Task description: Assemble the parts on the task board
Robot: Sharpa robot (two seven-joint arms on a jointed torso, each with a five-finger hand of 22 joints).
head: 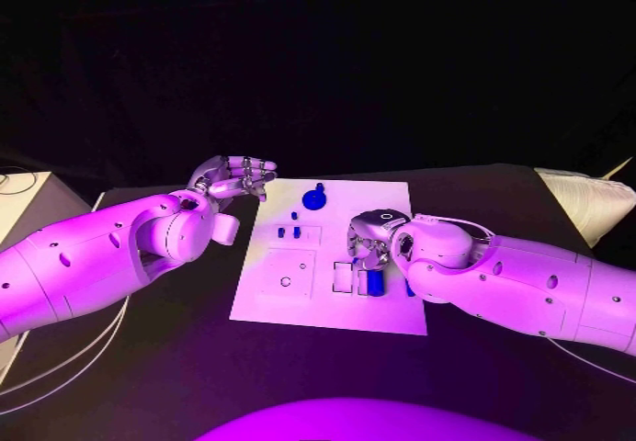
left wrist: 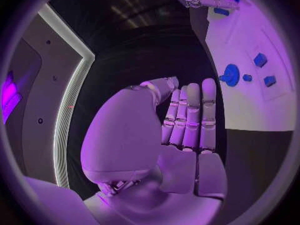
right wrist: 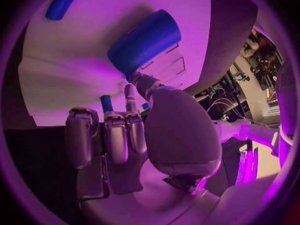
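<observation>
Left hand point(head: 233, 176): raised beside task board point(head: 266, 303), fingers together, nothing grasped | Right hand point(head: 372, 241): held above board, blue cylinder point(right wrist: 145, 41) at fingertips; grasp cannot be told.

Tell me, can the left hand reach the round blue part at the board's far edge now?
Probably yes. The left hand holds nothing and hovers beside the board, with bare board between it and the round part; the right hand is elsewhere.
</observation>
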